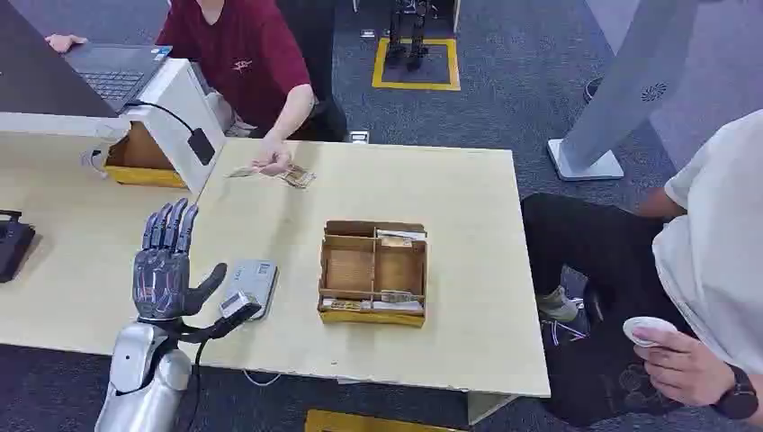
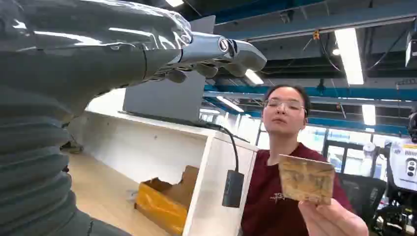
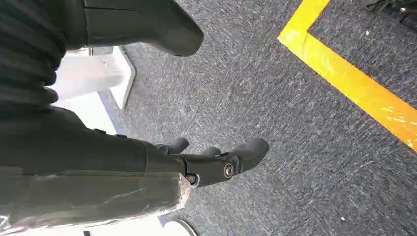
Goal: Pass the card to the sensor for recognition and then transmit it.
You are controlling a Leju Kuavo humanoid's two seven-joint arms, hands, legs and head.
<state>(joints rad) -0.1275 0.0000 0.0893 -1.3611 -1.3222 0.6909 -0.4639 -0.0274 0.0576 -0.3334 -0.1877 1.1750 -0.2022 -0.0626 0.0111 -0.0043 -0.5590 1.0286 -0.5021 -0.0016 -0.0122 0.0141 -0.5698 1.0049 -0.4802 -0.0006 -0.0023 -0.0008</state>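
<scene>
A person in a red shirt holds a worn tan card (image 1: pixel 245 171) (image 2: pixel 306 179) over the far edge of the table. My left hand (image 1: pixel 165 265) (image 2: pixel 211 54) stands upright above the table's near left part, fingers spread and straight, holding nothing. The card is well beyond it, not touching. The grey sensor (image 1: pixel 248 283) lies flat on the table just right of that hand, its cable running off the front edge. My right hand (image 3: pixel 216 164) hangs over the carpet, thumb and fingers apart, with nothing in it.
A cardboard divider box (image 1: pixel 372 272) with more cards sits mid-table, and loose cards (image 1: pixel 299 177) lie by the person's hand. A white stand with a laptop (image 1: pixel 112 76) and a yellow box (image 1: pixel 139 162) are at far left. Another person (image 1: pixel 711 270) sits at right.
</scene>
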